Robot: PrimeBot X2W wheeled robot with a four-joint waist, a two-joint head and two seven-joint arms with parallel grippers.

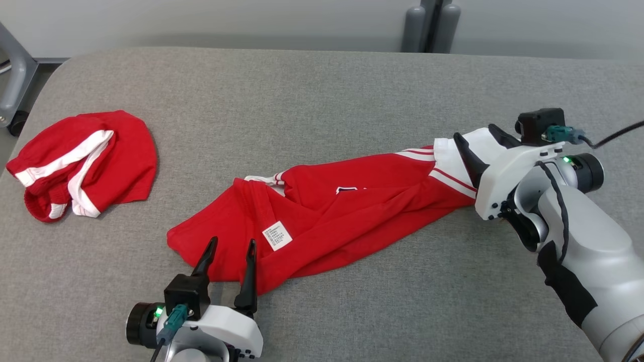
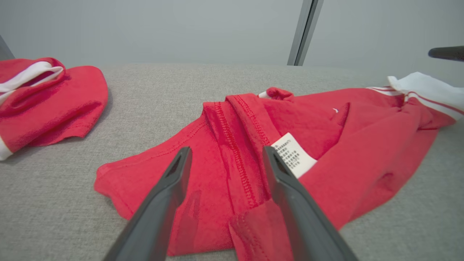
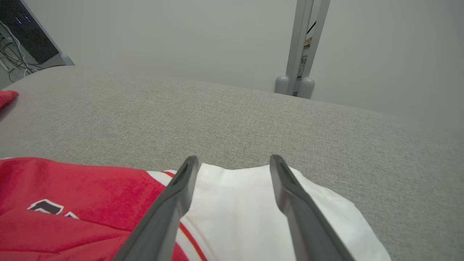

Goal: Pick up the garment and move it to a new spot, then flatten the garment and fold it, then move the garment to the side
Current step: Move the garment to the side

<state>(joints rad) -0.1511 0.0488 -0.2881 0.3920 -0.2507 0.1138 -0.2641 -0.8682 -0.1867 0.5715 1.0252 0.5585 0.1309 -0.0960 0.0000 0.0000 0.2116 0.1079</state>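
The garment is red with white trim and a white care label. It lies bunched in a long diagonal strip across the grey table. My left gripper is open over the garment's near red hem, one finger on each side of a stitched fold; the left wrist view shows the gripper and the label. My right gripper is open at the garment's white far end. In the right wrist view the gripper has its fingers spread over that white cloth, with nothing pinched.
A second red garment with white stripes lies crumpled at the table's far left, also visible in the left wrist view as a red heap. Grey posts stand behind the table. A grey frame stands past the left edge.
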